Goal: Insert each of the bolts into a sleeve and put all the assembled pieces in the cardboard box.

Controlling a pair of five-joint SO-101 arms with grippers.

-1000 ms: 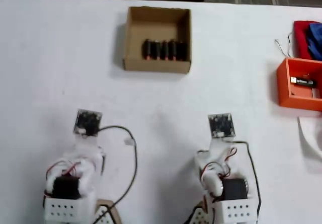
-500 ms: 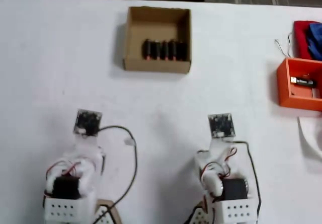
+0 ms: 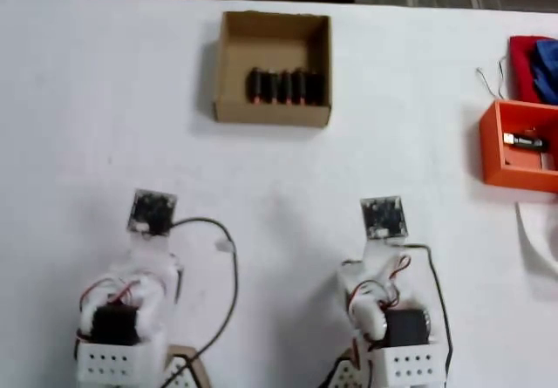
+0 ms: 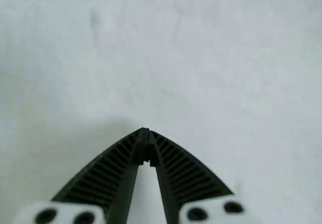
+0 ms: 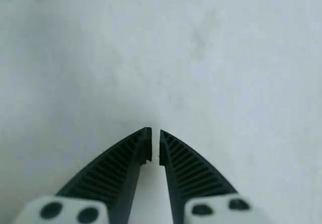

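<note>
the row of dark cylindrical bolt-and-sleeve pieces [image 3: 286, 85] is lying in the open brown cardboard box [image 3: 275, 29], well ahead of both grippers and running crosswise to their reach. the left gripper [image 4: 144, 136] is sitting clenched and the right gripper nearly closed, both empty (neither clearly nearer).

White table [image 3: 105, 100] all around. Over on the right edge there's an orange bin [image 3: 497, 157] with a small black stick-like gadget [image 3: 526, 141] inside, a red cloth [image 3: 521, 61] just behind it, and a thin wire [image 3: 488, 81] nearby.
</note>
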